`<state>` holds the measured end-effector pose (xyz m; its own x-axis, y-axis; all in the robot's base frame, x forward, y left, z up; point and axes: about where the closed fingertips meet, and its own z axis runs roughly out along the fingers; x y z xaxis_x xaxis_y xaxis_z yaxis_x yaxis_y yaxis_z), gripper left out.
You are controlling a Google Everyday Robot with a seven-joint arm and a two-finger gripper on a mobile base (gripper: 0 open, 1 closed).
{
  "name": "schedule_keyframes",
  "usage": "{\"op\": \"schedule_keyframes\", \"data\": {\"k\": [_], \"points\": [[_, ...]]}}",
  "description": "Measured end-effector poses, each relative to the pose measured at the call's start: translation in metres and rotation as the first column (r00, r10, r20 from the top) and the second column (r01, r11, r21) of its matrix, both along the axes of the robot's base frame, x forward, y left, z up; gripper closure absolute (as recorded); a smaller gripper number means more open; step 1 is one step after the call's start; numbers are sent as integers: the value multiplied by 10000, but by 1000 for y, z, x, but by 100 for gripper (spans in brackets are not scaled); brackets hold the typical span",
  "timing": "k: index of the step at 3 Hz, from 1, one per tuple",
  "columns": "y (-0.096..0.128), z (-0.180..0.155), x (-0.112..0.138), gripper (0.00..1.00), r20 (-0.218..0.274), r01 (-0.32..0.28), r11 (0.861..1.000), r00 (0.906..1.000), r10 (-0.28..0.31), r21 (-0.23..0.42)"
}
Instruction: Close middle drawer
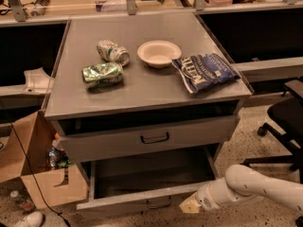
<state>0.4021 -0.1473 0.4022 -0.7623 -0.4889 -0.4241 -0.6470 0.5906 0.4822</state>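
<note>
The middle drawer (142,200) is pulled far out of the grey cabinet, and its shallow inside looks bare. Its low front panel carries a small dark loop handle (158,203). My gripper (189,206) is at the right end of that front panel, low near the floor, on the white arm (246,188) that reaches in from the right. It appears to touch the panel. Above it, the taller-fronted top drawer (147,138) stands slightly ajar.
On the cabinet top (142,86) lie two crushed cans (103,74) (113,51), a white bowl (158,53) and a blue chip bag (204,71). A cardboard box (35,174) with rubbish stands to the left. A black office chair (284,122) is on the right.
</note>
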Motion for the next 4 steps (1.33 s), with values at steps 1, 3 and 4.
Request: {"op": "schedule_keyframes", "data": {"k": [1, 3, 4], "points": [[-6, -2, 7, 100, 276, 769, 9970, 9967, -766, -100], [-14, 0, 29, 100, 911, 1623, 9865, 9823, -1634, 199], [-14, 1, 32, 100, 999, 1673, 9855, 9805, -1693, 283]]}}
